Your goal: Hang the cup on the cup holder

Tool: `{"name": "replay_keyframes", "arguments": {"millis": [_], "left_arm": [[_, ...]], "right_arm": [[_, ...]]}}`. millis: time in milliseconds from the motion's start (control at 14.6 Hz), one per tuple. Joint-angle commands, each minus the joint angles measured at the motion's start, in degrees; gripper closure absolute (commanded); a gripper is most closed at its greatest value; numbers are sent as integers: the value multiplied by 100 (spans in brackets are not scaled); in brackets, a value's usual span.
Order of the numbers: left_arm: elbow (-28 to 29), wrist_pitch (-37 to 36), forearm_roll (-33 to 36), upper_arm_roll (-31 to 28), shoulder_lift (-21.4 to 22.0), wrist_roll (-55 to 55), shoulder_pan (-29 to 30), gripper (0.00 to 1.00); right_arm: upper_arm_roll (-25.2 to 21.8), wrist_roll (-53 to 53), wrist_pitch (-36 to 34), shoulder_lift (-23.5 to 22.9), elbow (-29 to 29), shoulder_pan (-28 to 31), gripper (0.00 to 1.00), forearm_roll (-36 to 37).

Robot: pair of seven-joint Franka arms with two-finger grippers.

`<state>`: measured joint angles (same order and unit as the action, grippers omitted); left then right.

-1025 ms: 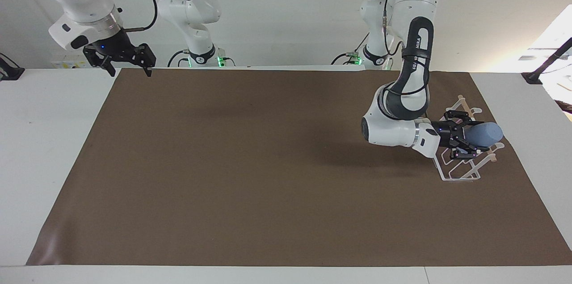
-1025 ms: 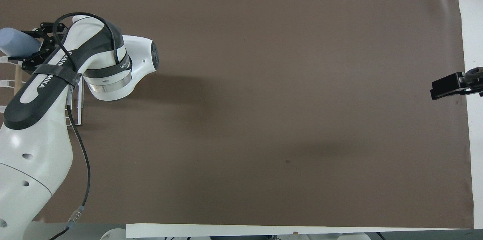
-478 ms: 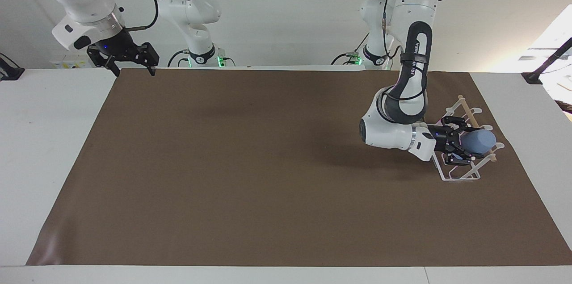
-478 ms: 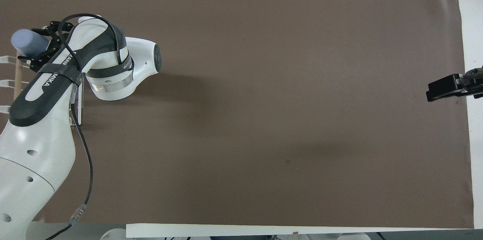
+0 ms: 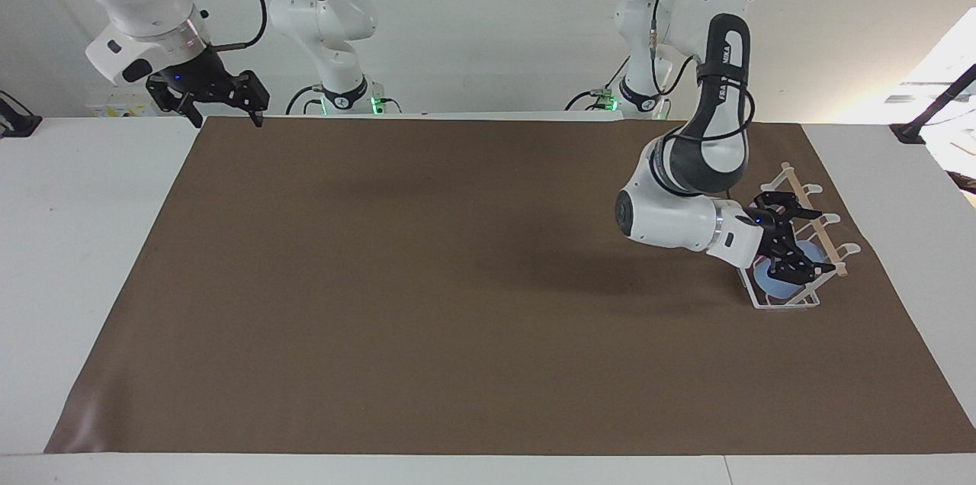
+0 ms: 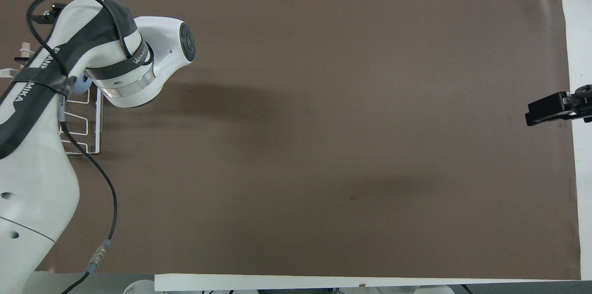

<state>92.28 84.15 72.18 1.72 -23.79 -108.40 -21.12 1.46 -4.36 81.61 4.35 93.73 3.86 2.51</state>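
The light blue cup (image 5: 772,284) sits tilted among the prongs of the white wire cup holder (image 5: 797,187), mouth down toward the holder's base. The holder stands on the brown mat at the left arm's end of the table. My left gripper (image 5: 797,245) points level out over the holder's rod and is open, clear of the cup. In the overhead view the left arm covers the gripper; only a sliver of the cup (image 6: 84,84) and part of the holder (image 6: 82,124) show. My right gripper (image 5: 223,119) is open and empty, raised over the mat's edge at the right arm's end, waiting.
A brown mat (image 5: 427,279) covers most of the white table (image 5: 76,241). The holder's wooden rod (image 5: 814,220) runs along its top. A part of the right gripper (image 6: 550,108) shows at the overhead view's edge.
My left gripper has stayed about level, lowered the cup from above the holder's rod into the prongs and opened. The right gripper has hardly moved.
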Motion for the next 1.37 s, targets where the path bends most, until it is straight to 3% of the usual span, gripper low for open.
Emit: {"name": "replay_keyframes", "arguments": {"millis": [0,273,615,888,1298], "left_arm": [[62,477,-1009,-5,829,1237,291,0],[80,1180,-2765,-5,1253,3363,968,0],[45,1438,-4965,-22,1561,6615,1374,0],[62,1114,-6065,-40,1956,8191,1470,0],[-51,147,-6864,-75,2291,10749,1497,0]], "right_arm": [[12,-100,-5,127,136,10,1,-101],[12,-100,-5,136,136,27,1,-110],[12,-100,-5,127,136,27,1,-102],[12,-100,-5,127,136,27,1,-110],[12,-100,-5,127,136,19,1,-110]]}}
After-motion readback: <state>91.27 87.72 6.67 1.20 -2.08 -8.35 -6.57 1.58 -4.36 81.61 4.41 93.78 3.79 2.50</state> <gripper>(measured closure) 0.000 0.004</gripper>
